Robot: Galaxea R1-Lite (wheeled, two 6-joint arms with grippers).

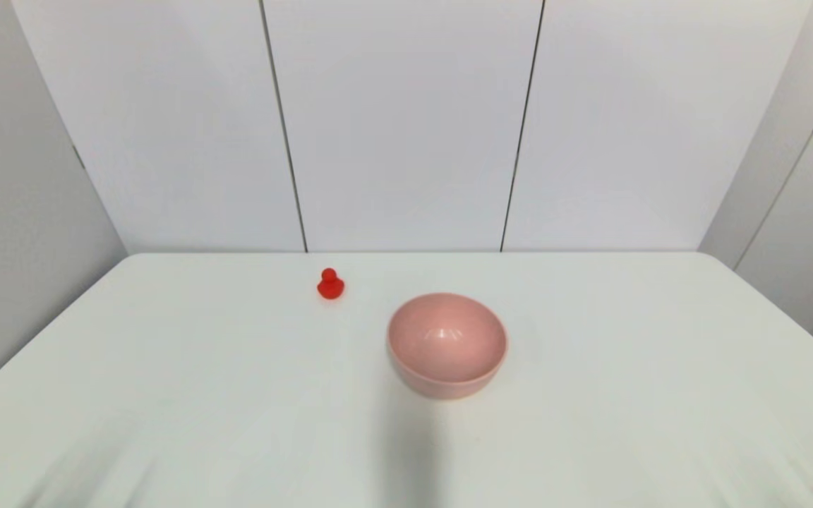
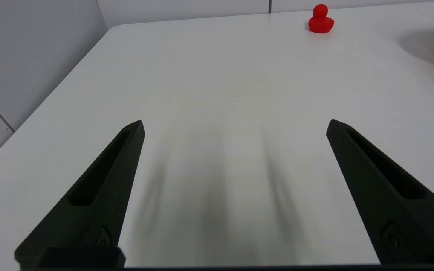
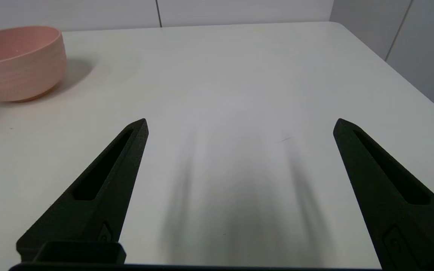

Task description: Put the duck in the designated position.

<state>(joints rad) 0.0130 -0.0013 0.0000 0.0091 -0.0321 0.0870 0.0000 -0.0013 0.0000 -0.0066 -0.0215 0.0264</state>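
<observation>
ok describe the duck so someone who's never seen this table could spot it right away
On the white table a pink bowl sits near the middle. Behind it and to the robot's left, close to the far edge, the duck stands alone and upright, touching nothing. It is the only bright red thing there, glossy, a round head on a rounded body, far smaller than the bowl.

The white table (image 1: 590,423) bears the duck (image 1: 330,284) and pink bowl (image 1: 447,346).
</observation>
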